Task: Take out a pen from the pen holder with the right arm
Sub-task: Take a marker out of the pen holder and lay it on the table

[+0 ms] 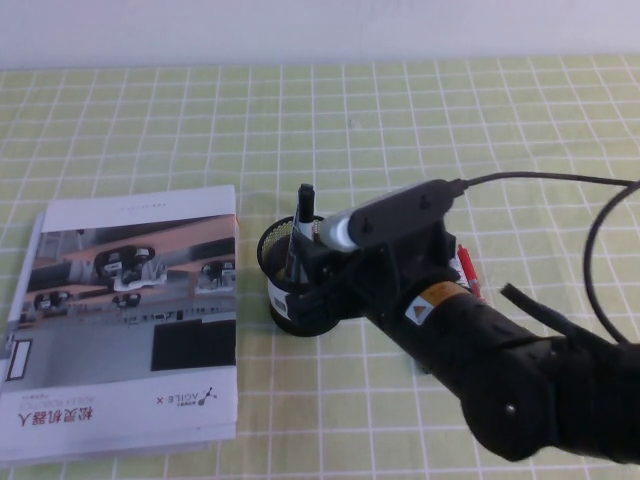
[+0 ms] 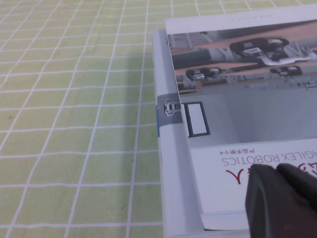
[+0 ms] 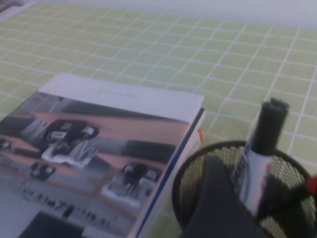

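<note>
Right gripper (image 1: 306, 262) hangs over the pen holder (image 1: 288, 318), grip we can't tell, pen (image 1: 299, 232) near-upright inside at its tip, far nearer than the closed left gripper (image 2: 283, 198) parked over the booklet (image 2: 233, 119).

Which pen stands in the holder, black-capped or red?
The black-capped marker, upright in the holder at the right gripper; the red pen shows beside the arm. Left gripper over the booklet.

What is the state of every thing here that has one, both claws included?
Marker: stands in the pen holder, leaning, cap on.
Pen holder: upright, next to the booklets.
Booklets: closed, stacked flat.
Left claw: shut, over the top booklet.
Right claw: at the pen holder's mouth, beside the marker.
</note>
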Robot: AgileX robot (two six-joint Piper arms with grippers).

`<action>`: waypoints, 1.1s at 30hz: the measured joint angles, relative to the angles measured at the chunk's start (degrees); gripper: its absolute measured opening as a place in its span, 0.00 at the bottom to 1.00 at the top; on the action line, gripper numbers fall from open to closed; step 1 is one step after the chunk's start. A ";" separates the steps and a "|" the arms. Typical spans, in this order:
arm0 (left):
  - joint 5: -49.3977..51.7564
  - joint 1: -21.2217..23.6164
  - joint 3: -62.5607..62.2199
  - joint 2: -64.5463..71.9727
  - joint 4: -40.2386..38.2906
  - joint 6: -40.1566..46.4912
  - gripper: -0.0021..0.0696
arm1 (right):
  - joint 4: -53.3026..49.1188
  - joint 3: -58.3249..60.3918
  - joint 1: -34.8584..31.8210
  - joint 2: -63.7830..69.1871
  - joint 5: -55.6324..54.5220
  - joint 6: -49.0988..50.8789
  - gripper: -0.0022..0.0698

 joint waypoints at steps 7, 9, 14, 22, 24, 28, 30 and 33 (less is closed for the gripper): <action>0.00 0.00 0.00 0.00 0.00 0.00 0.02 | 7.75 -8.36 0.12 7.63 -2.55 -9.65 0.52; 0.00 0.00 0.00 0.00 0.00 0.00 0.02 | 10.25 -9.44 0.22 9.04 -4.19 -11.92 0.52; 0.00 0.00 0.00 0.00 0.00 0.00 0.02 | 13.03 -10.98 0.21 10.91 -6.51 -13.75 0.52; 0.00 0.00 0.00 0.00 0.00 0.00 0.02 | 13.88 -13.20 0.21 13.44 -6.83 -13.97 0.52; 0.00 0.00 0.00 0.00 0.00 0.00 0.02 | 14.54 -14.25 0.21 14.20 -6.83 -13.96 0.52; 0.00 0.00 0.00 0.00 0.00 0.00 0.02 | 15.99 -15.35 0.21 15.50 -6.83 -13.96 0.52; 0.00 0.00 0.00 0.00 0.00 0.00 0.02 | 16.25 -15.37 0.21 15.75 -6.83 -13.96 0.52; 0.00 0.00 0.00 0.00 0.00 0.00 0.02 | 16.50 -15.37 0.21 15.83 -6.83 -13.96 0.48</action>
